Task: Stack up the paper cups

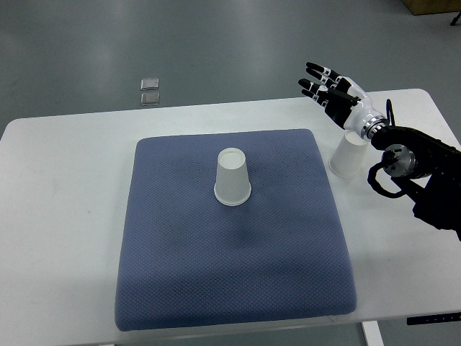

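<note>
One cup (233,177) stands alone mid-mat (180,274), open all round. Right of the mat, a second cup (348,156) sits under the right hand (333,94).

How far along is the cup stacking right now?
Nothing is stacked yet. One paper cup stands upside down on the blue mat; the second cup stands apart on the white table, beside the mat's right edge. The right hand is open above the second cup, holding nothing. Grasping and stacking remain.

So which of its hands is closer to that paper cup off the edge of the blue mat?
Right. The right hand hovers open just above and behind the cup beside the mat, not touching it. The left hand is out of view.
</note>
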Robot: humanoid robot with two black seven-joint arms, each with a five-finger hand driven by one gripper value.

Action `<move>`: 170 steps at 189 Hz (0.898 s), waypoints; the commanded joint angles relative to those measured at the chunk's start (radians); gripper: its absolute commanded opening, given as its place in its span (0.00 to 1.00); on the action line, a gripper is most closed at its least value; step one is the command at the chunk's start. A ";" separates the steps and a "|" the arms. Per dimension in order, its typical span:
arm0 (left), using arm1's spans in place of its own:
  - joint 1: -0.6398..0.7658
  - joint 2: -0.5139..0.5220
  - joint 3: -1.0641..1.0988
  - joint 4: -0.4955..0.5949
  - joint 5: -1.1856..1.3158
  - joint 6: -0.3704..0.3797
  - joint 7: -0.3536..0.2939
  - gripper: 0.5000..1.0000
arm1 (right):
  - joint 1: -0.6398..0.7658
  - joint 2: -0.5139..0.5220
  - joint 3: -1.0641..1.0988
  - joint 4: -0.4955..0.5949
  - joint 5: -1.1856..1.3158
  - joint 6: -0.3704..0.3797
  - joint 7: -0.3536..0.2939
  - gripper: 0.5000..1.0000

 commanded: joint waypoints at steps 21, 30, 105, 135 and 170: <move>-0.001 0.000 0.000 0.000 0.000 0.000 0.000 1.00 | 0.004 0.001 0.000 -0.014 0.000 0.008 0.000 0.85; -0.001 0.000 0.000 0.000 0.000 0.000 0.000 1.00 | 0.004 0.001 -0.002 -0.014 0.000 0.006 0.000 0.85; -0.001 0.000 0.000 -0.001 0.000 0.000 0.000 1.00 | 0.001 -0.001 0.000 -0.014 0.000 0.005 0.006 0.85; -0.001 0.000 0.000 -0.001 0.000 0.000 0.000 1.00 | 0.004 -0.005 0.000 -0.014 0.000 0.005 0.008 0.85; -0.001 0.000 0.000 -0.001 0.000 0.000 0.000 1.00 | 0.015 -0.010 -0.002 -0.014 0.000 0.006 0.006 0.85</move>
